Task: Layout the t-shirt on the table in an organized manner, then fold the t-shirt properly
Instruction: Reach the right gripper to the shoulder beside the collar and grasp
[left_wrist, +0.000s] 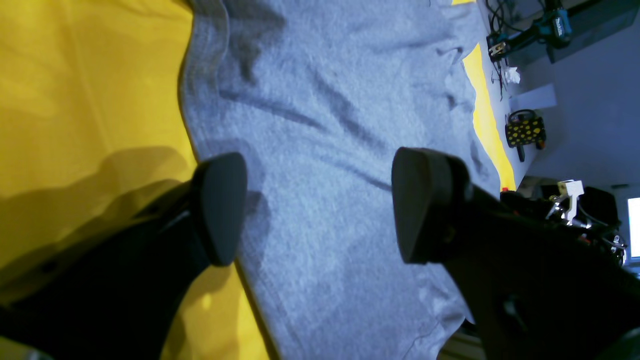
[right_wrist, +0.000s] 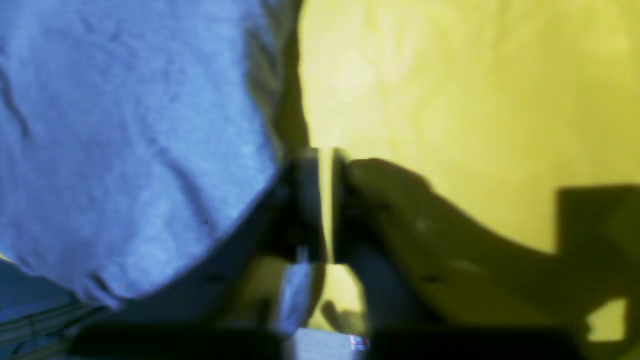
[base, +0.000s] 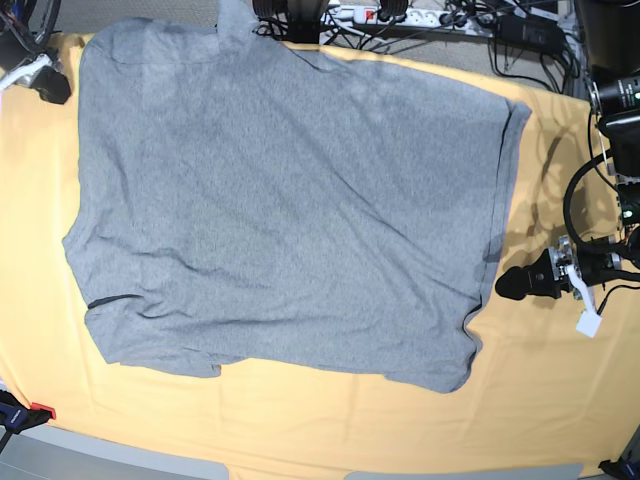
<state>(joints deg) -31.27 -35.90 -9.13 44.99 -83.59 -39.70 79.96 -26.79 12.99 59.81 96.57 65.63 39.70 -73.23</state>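
Your t-shirt (base: 280, 200) lies spread across most of the base view, plain grey side up, from the upper left of the frame to the lower right, on the yellow-orange desk (base: 550, 400). The layout step looks largely done: the body is open and mostly flat, with shallow creases running across it and some bunching at the left edge and the lower right corner. No fold has been started as far as you can see, so the whole folding half of the task is left. In the left wrist view your left hand (left_wrist: 315, 210) hangs with its two pads spread wide, one over the yellow cloth at the shirt's edge and one over the grey fabric, holding nothing. In the right wrist view, which is blurred, your right hand (right_wrist: 325, 205) has its fingers nearly pressed together with only a thin sliver of yellow between them, just beside the shirt's hem; it does not appear to pinch any fabric. A power strip (base: 380, 14) and cables sit at the top edge.
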